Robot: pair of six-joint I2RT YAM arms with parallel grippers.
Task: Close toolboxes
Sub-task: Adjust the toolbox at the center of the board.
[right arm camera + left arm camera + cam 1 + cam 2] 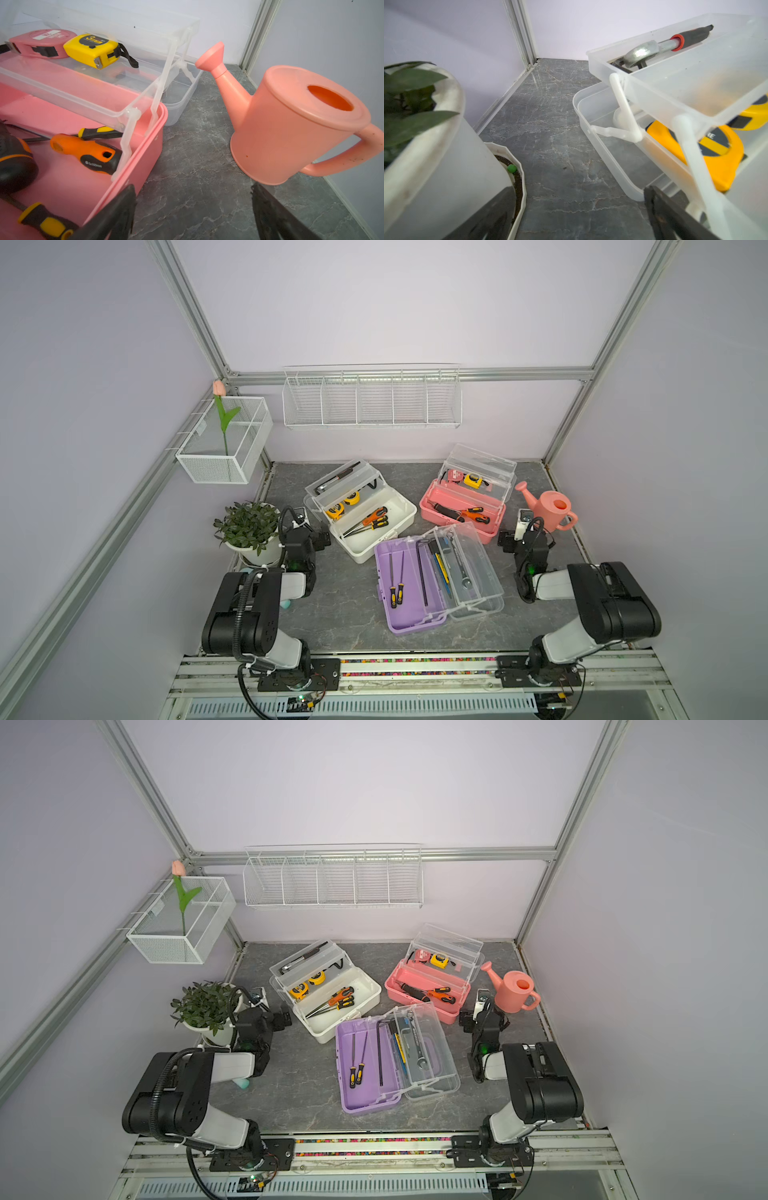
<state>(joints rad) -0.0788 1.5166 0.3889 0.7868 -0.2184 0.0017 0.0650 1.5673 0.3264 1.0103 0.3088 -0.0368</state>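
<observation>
Three toolboxes stand open on the grey table in both top views: a white toolbox (390, 534) at the back left, a pink toolbox (457, 526) at the back right and a purple toolbox (409, 614) in front. Their clear lids and trays are folded out, with tools inside. My left gripper (326, 540) is open between the plant pot and the white toolbox (675, 87), holding nothing (571, 207). My right gripper (503, 540) is open over bare table (193, 199), between the pink toolbox (145, 153) and the watering can.
A potted plant (249, 531) stands close to the left arm, and its pot (446, 166) nearly touches one left finger. A pink watering can (291, 124) sits by the right wall. Two white wire baskets (372, 402) (226, 448) hang on the walls, one holding a tulip.
</observation>
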